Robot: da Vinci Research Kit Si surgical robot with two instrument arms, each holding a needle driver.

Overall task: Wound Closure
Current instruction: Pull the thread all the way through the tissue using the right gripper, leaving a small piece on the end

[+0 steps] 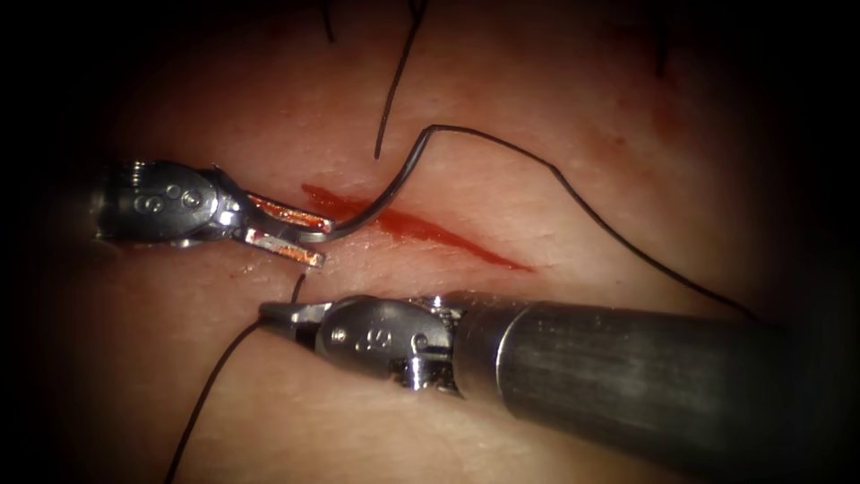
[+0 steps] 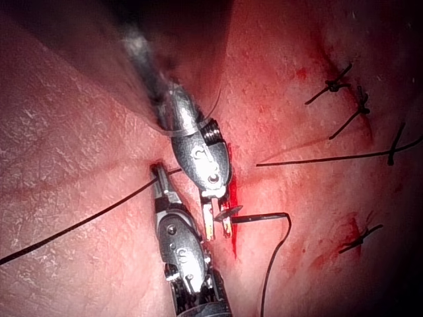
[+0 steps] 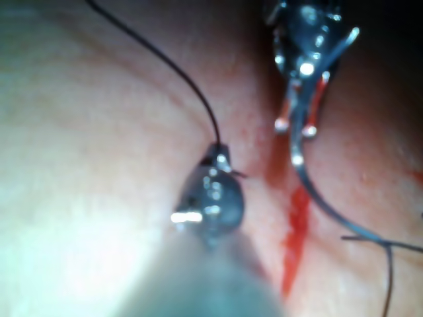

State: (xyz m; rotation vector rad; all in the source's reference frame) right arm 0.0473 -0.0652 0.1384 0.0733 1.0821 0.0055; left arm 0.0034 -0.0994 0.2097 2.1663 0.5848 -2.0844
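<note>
The cut (image 1: pixel 421 226) runs as a red line across the tissue (image 1: pixel 502 99). A curved needle (image 1: pixel 394 184) lies over the cut's left end, out of the tissue as far as I can see. Its tip end sits between the open jaws of my left tool (image 1: pixel 300 235), also seen in the left wrist view (image 2: pixel 218 226) and the right wrist view (image 3: pixel 297 125). Thread (image 1: pixel 609 229) runs from the needle's tail off to the right. Just below the cut, my right tool (image 1: pixel 273 312) is shut on another stretch of thread (image 1: pixel 210 385); its tip appears as well (image 3: pixel 218 155).
A loose thread end (image 1: pixel 394 81) hangs down from the top above the needle. Several tied stitches with short cut ends (image 2: pixel 337 84) (image 2: pixel 360 234) sit farther along the wound. Red fluid (image 3: pixel 294 224) fills the cut. The right tool's thick shaft (image 1: pixel 645 376) crosses the lower right.
</note>
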